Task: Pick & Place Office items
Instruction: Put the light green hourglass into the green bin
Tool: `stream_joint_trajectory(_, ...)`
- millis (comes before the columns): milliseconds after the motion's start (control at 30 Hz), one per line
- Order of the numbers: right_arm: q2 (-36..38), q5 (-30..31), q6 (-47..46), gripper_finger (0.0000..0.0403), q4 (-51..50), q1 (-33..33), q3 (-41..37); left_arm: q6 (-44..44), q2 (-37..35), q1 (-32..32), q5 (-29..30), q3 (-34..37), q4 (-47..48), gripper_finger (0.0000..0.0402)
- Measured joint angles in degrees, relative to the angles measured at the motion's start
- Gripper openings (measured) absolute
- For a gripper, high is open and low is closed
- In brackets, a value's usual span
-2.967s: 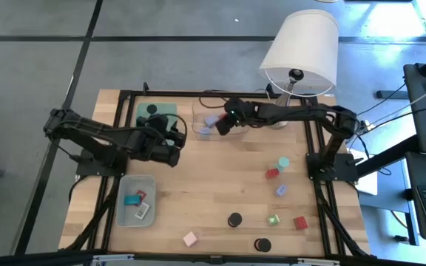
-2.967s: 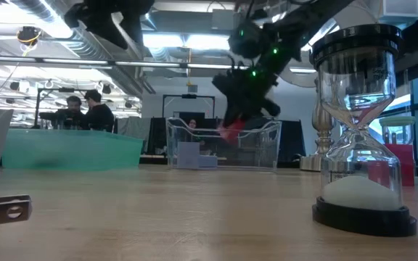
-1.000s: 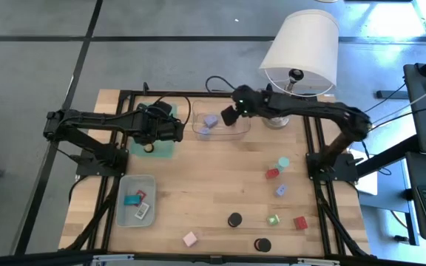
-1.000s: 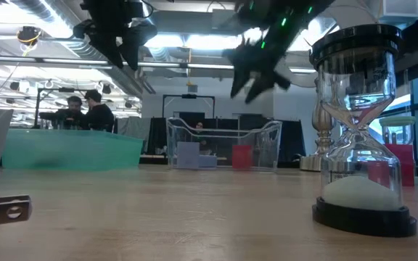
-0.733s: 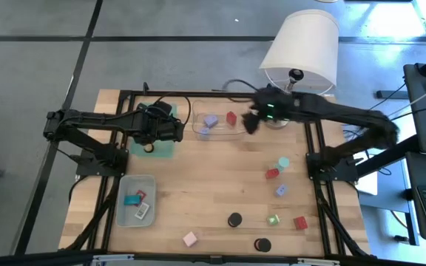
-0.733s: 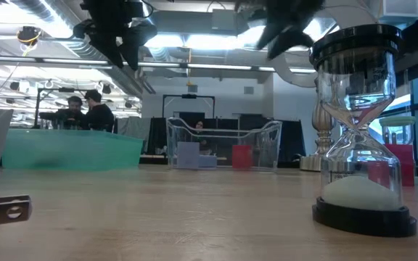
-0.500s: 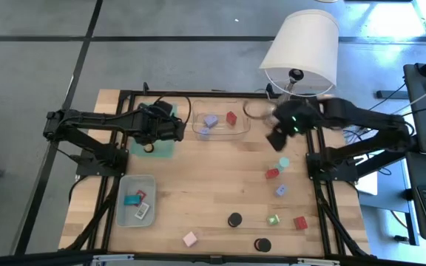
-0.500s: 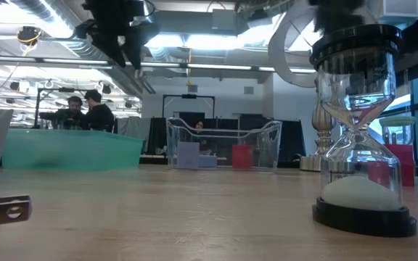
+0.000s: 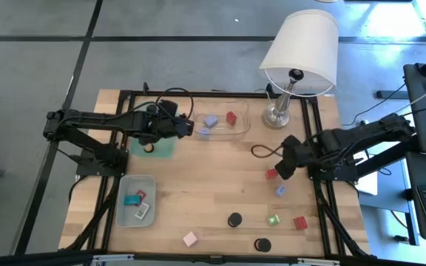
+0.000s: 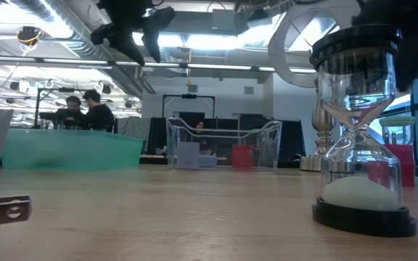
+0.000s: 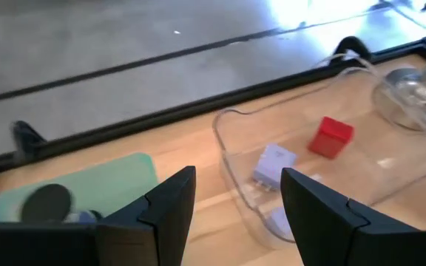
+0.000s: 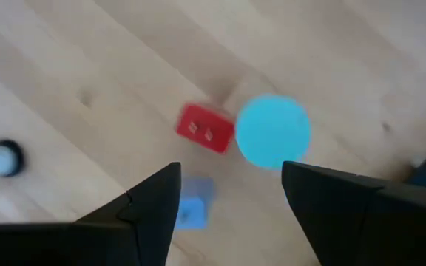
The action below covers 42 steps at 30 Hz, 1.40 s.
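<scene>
Overhead, the right gripper [image 9: 282,164] hides the teal cap [image 12: 272,131]; only its wrist camera shows the cap touching a red block [image 12: 205,128], whose long axis runs toward it; a second ago this arm was at the clear tray [image 9: 220,125]; both grippers hang open and empty, the left gripper [image 9: 188,127] beside the tray.

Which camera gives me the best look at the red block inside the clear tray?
The left wrist view: the red block shows large and unobstructed in the clear tray, beyond the open left gripper. The high view shows it small; the low view shows it through the tray wall; the right wrist view misses it.
</scene>
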State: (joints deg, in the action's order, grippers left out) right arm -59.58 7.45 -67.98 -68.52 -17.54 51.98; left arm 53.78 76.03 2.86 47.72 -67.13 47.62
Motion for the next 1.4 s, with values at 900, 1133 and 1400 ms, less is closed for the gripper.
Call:
stream_joint_trajectory(900, -0.01, 10.08, -9.07, 0.0362, 9.75, -0.89, -13.1, -0.04, 0.0, -0.14, -5.88, 0.0, -4.0, 0.0197)
stream_joint_trajectory(1133, -0.01, 10.03, -9.78, 0.0339, 13.89, -0.89, -16.05, 0.0, 0.0, -0.14, -5.88, 0.0, -4.0, 0.0197)
stream_joint_trajectory(1400, -0.01, 10.09, -11.11, 0.0208, 14.78, -0.89, -16.28, -0.15, 0.0, -0.14, -5.88, 0.0, -4.16, 0.0196)
